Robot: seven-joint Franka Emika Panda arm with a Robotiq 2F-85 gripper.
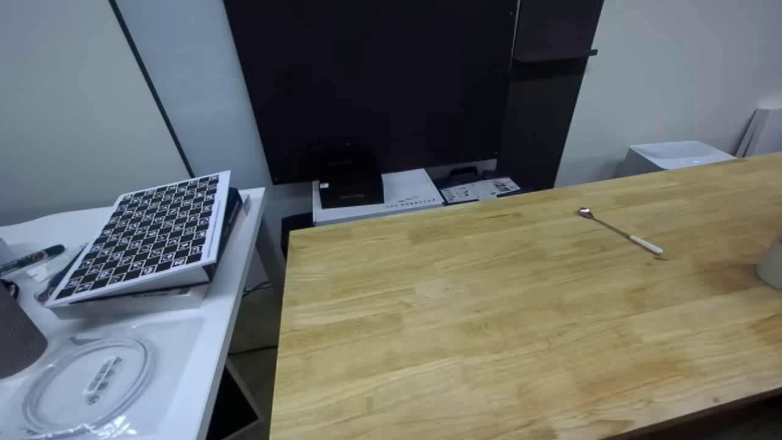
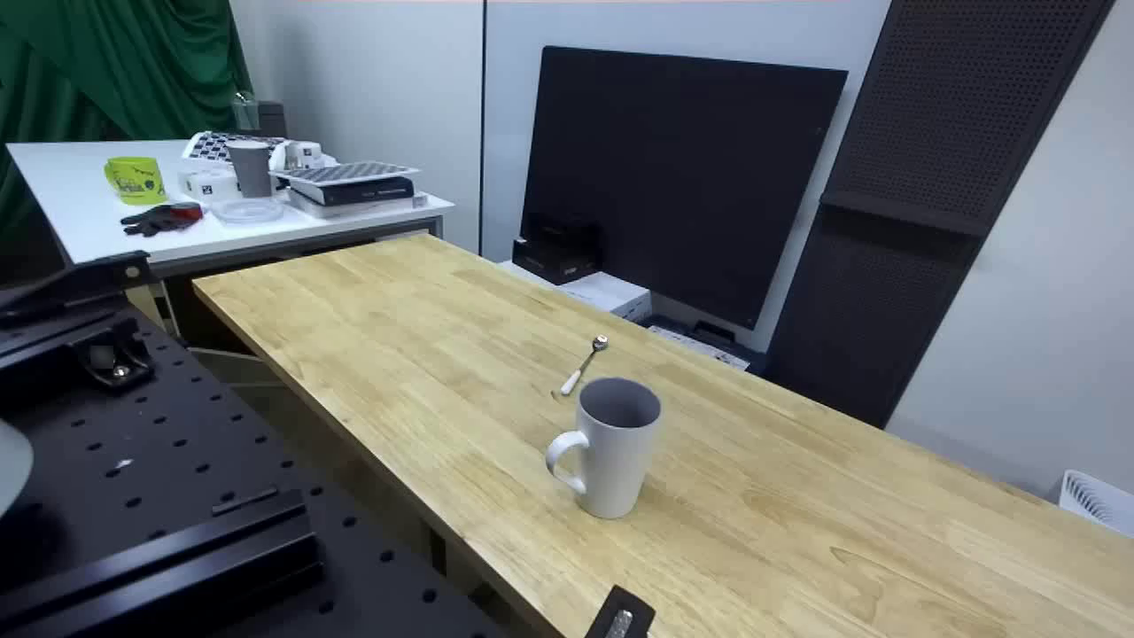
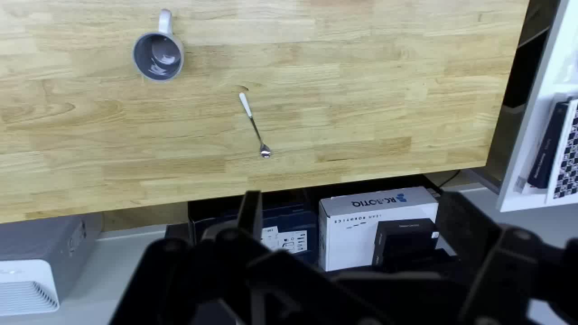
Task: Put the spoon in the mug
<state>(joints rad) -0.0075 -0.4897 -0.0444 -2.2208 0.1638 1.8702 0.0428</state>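
The spoon [image 1: 635,239] lies flat on the wooden table, with a white handle end, thin metal shaft and small shiny bowl. It also shows in an exterior view [image 2: 572,381] and in the wrist view [image 3: 251,118]. The pale grey mug [image 2: 616,461] stands upright near the spoon, handle to one side, and no spoon is in it. The wrist view shows its dark inside [image 3: 158,56]; in an exterior view only its edge [image 1: 773,269] shows. My gripper [image 3: 354,205] is open with its fingers wide apart, nothing between them, away from spoon and mug.
The wooden table [image 1: 458,330] has its far edge close beyond the spoon's bowl. Boxes, including a white one [image 3: 347,243], stand beyond that edge. A white side table [image 2: 89,213] holds a green mug, cup and books. A black perforated platform [image 2: 266,461] borders the table.
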